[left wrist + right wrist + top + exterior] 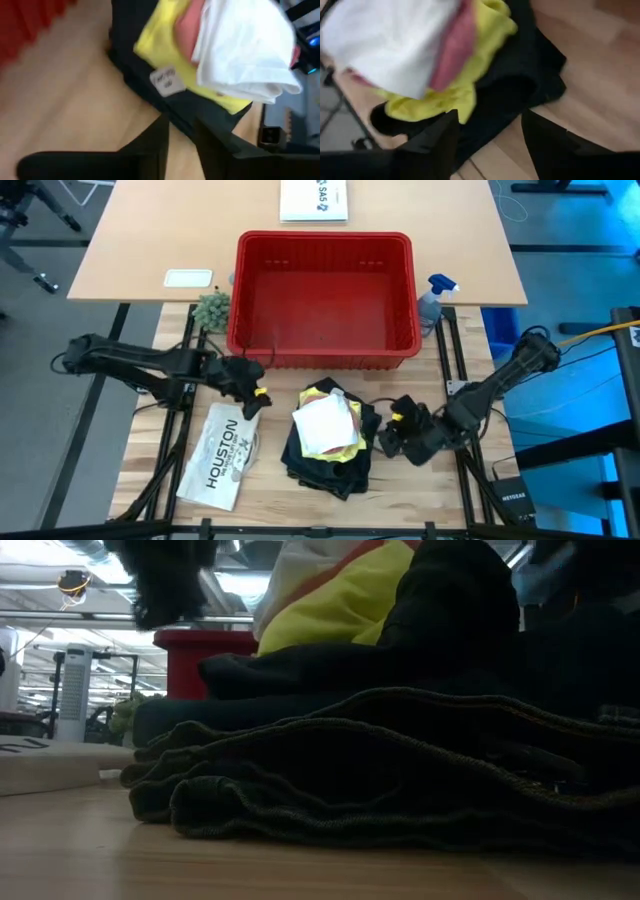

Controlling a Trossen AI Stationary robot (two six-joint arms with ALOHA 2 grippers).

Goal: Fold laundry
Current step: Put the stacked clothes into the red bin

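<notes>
Right fingers (545, 145) apart, empty.

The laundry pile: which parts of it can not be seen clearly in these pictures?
- Pink cloth: only an edge shows in both wrist views; the white cloth covers the rest.
- Yellow T-shirt: mostly under the white cloth in the high view.
- Black trousers: fill the low view, hiding the table behind.
- Label on the trousers: print blurred.
</notes>
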